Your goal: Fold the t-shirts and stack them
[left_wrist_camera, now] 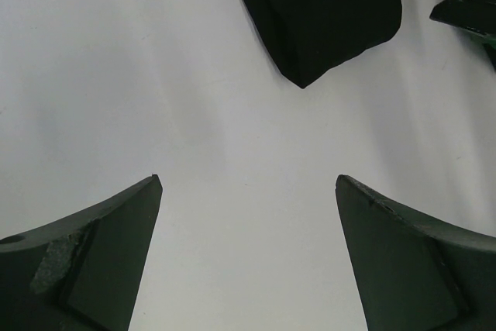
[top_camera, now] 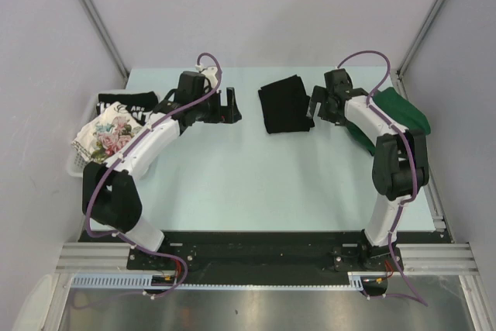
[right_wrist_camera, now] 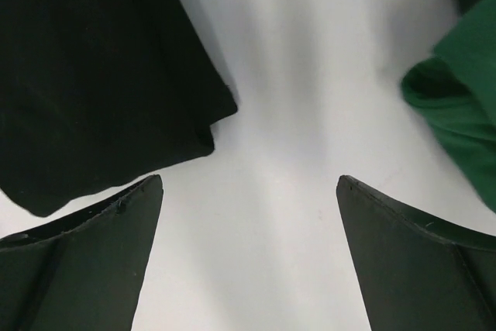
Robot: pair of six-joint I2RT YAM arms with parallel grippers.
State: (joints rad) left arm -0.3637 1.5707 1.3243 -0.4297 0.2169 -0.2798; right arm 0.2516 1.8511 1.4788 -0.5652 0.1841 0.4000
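Tools: left tool (top_camera: 232, 108), right tool (top_camera: 313, 110) wide apart, empty.
Cloth: black shirt (top_camera: 285, 106) between them, likely limp; pinch its edge.

the folded black shirt (top_camera: 285, 105) is looking like soft matt cloth, the green shirt (top_camera: 403, 114) likewise; the table (top_camera: 256, 184) is showing a smooth pale finish; the left gripper (left_wrist_camera: 248, 184) is showing matt dark plastic, scuffed rough on one finger

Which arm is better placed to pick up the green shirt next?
Probably right: the green shirt lies beside the open right end effector; the left end effector sits across the black shirt from it.
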